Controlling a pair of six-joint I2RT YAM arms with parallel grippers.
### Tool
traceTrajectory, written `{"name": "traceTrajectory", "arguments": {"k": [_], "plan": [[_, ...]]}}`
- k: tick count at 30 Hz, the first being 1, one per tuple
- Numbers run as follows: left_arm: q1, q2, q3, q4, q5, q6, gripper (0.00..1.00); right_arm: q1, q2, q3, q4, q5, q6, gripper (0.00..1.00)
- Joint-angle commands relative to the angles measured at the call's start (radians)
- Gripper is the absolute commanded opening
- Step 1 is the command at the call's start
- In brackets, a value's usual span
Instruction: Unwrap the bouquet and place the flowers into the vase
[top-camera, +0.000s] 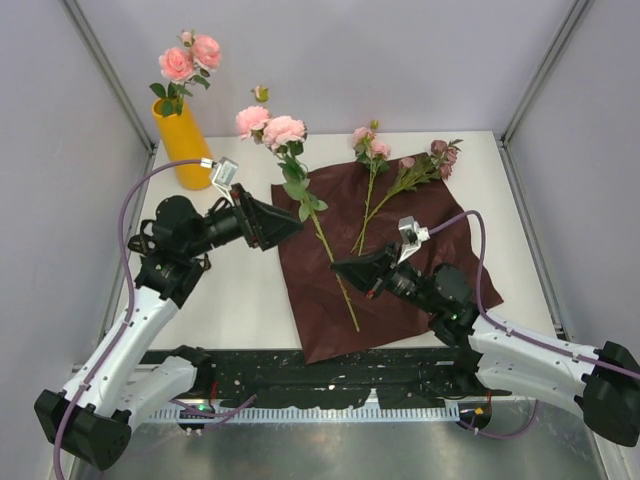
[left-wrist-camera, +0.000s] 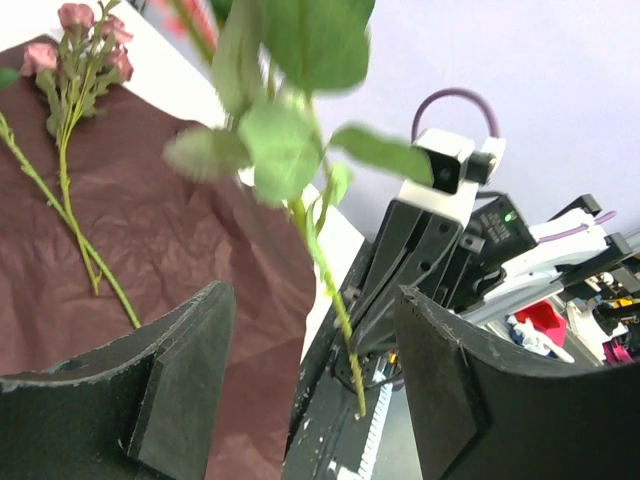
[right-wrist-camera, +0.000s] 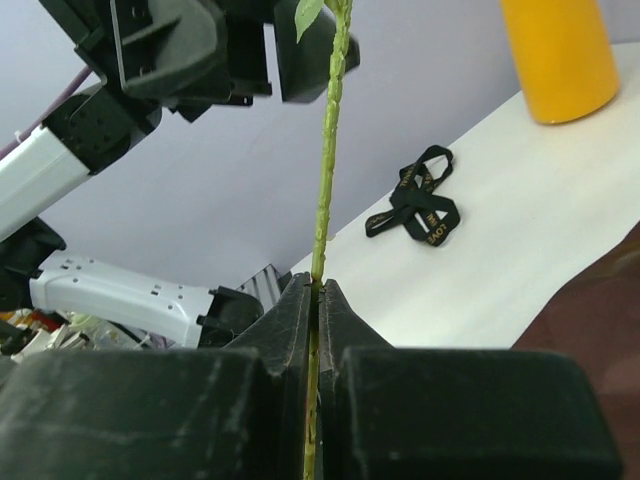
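The yellow vase (top-camera: 182, 145) stands at the back left with two pink roses (top-camera: 190, 55) in it. The dark red paper (top-camera: 420, 250) lies spread flat; the bouquet is unwrapped. A long pink rose (top-camera: 270, 125) slants across the paper's left edge. My right gripper (top-camera: 338, 267) is shut on its lower stem (right-wrist-camera: 325, 180). My left gripper (top-camera: 297, 225) is open just short of the leafy upper stem (left-wrist-camera: 325, 270), its pads (left-wrist-camera: 190, 370) apart from it. A small pink flower (top-camera: 372, 150) and a mauve sprig (top-camera: 435, 160) lie on the paper.
A black ribbon (right-wrist-camera: 418, 205) lies on the white table in front of the vase (right-wrist-camera: 560, 60). Grey walls close in the table on three sides. The black rail (top-camera: 330, 385) of the arm bases runs along the near edge.
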Motion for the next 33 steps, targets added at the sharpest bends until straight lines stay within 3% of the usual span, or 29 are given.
{"name": "traceTrajectory", "arguments": {"k": [1, 11, 24, 29, 33], "plan": [[-0.018, -0.019, 0.033, 0.146, -0.020, -0.049, 0.67, 0.052, 0.017, -0.012, 0.126, 0.042, -0.033, 0.06], [-0.046, 0.018, -0.008, 0.189, -0.032, -0.058, 0.51, 0.113, 0.083, -0.007, 0.192, 0.071, -0.036, 0.05], [-0.098, 0.035, -0.068, 0.214, -0.062, -0.073, 0.42, 0.132, 0.103, -0.001, 0.189, 0.110, -0.043, 0.05], [-0.098, 0.032, -0.065, 0.209, -0.077, -0.066, 0.31, 0.136, 0.123, 0.000, 0.186, 0.111, -0.041, 0.05], [-0.098, 0.039, -0.043, 0.189, -0.083, -0.049, 0.29, 0.138, 0.132, -0.001, 0.181, 0.113, -0.047, 0.05]]}}
